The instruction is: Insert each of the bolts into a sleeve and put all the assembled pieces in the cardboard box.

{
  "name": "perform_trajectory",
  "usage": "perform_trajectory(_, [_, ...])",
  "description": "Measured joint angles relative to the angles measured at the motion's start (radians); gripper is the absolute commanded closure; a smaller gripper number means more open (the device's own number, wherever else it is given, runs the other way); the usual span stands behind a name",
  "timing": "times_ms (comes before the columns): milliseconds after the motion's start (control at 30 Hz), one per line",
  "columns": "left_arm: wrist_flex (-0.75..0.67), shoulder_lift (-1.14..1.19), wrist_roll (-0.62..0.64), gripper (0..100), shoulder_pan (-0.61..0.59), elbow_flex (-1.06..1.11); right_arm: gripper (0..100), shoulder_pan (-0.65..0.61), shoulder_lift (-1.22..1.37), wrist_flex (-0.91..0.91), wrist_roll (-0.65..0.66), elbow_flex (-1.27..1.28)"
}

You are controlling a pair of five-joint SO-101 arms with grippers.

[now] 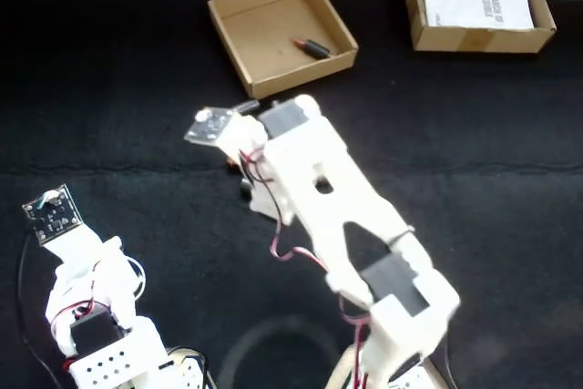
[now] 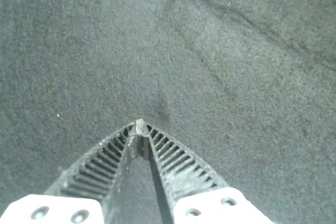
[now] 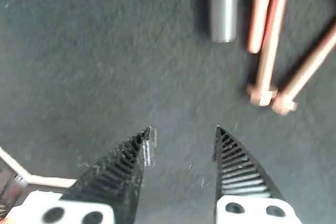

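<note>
Your right gripper [image 3: 184,135] hangs open over the black cloth [image 3: 79,51], with a grey sleeve [image 3: 223,9] and copper bolts [image 3: 269,45] lying just beyond its tips. Your left gripper [image 2: 139,128] is closed on nothing. One sleeved bolt [image 1: 312,46] lies in the cardboard box [image 1: 260,52] on the far side.

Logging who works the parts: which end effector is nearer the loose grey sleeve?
Right. The right end effector hangs open short of the sleeve; the left end effector sits shut over bare cloth, well away from it.
</note>
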Motion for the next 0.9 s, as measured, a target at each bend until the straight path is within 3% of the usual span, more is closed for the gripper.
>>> perform_trajectory(467, [0.0,0.0,0.0,99,0.0,0.0,83.3,-0.02,0.442,0.002,0.098,-0.486])
perform_trajectory(900, [0.0,0.0,0.0,99,-0.017,0.0,83.3,-0.035,0.617,0.032,0.11,-0.687])
